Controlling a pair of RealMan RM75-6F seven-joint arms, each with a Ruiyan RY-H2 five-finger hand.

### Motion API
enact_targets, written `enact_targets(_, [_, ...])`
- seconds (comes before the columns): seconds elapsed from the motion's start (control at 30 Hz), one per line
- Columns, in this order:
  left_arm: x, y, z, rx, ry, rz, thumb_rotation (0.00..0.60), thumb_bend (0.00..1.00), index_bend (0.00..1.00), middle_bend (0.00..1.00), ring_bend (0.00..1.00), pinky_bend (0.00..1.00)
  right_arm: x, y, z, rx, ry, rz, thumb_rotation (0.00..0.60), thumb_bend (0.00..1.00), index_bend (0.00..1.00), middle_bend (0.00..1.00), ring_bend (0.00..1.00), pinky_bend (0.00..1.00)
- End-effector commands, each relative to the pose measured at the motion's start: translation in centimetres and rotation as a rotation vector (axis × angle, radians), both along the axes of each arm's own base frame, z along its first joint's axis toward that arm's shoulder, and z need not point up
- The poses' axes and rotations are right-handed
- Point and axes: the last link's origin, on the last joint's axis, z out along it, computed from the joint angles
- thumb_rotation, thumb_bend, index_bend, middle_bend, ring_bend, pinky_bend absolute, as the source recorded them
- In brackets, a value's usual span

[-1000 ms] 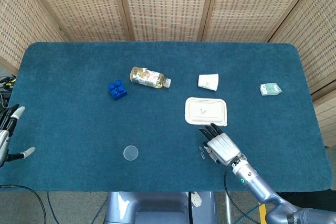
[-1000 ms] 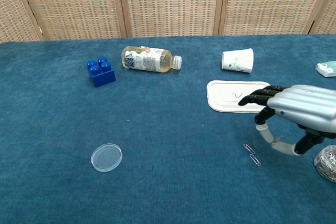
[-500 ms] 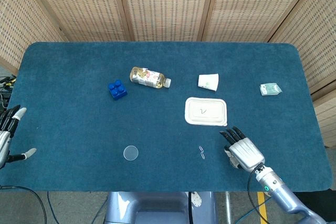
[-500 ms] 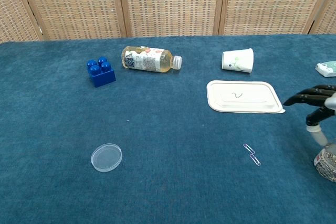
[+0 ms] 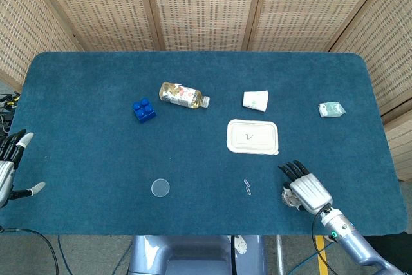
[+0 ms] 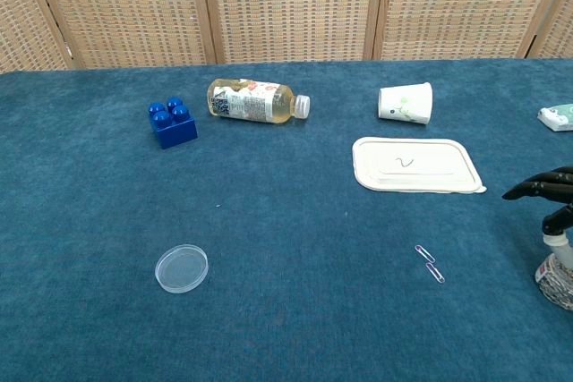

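Note:
My right hand [image 5: 304, 187] hovers over the table's near right part, fingers stretched out and apart, holding nothing; in the chest view only its dark fingertips [image 6: 540, 189] show at the right edge. It is nearest to a shiny, roundish thing right by it, with a pair of paper clips [image 5: 247, 187] [image 6: 429, 263] to its left and a white lidded tray [image 5: 252, 136] [image 6: 414, 165] beyond it. My left hand [image 5: 11, 167] is at the far left edge of the head view, fingers spread, empty, over the table's left edge.
A blue toy brick [image 5: 143, 109] [image 6: 173, 123], a lying bottle [image 5: 183, 95] [image 6: 256, 100], a tipped paper cup [image 5: 255, 100] [image 6: 406, 102], a clear round lid [image 5: 160, 188] [image 6: 182, 267] and a small green packet [image 5: 331, 109] [image 6: 557, 116] lie on the blue cloth [image 5: 96, 140].
My right hand has drawn back to the right and toward the near edge, away from the paper clips and the white tray. The left hand has barely shifted.

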Motion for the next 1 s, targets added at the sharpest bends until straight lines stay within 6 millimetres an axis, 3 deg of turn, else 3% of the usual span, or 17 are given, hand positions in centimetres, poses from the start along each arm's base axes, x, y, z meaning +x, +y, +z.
enact_targets(0.03, [0.0,0.0,0.0,0.002,0.0,-0.001,0.6,0.0,0.0,0.0,0.0,0.0,0.0,0.2,-0.2,0.003,0.003,0.005,0.6,0.41,0.65,0.07,0.0,0.03])
enact_targets(0.37, [0.0,0.0,0.1,0.003,-0.002,-0.002,0.6,0.0,0.0,0.0,0.0,0.0,-0.2,0.1,0.0,-0.013,-0.001,-0.005,0.6,0.4,0.63,0.07,0.0,0.03])
enact_targets(0.6, [0.0,0.0,0.1,0.004,-0.002,-0.002,0.6,0.0,0.0,0.0,0.0,0.0,-0.4,0.1,0.3,-0.019,0.007,-0.004,0.6,0.33,0.59,0.07,0.0,0.04])
enact_targets(1.0, [0.0,-0.1,0.2,0.005,-0.003,-0.004,0.6,0.0,0.0,0.0,0.0,0.0,0.4,0.2,1.3,-0.045,-0.029,0.013,0.6,0.33,0.58,0.07,0.0,0.04])
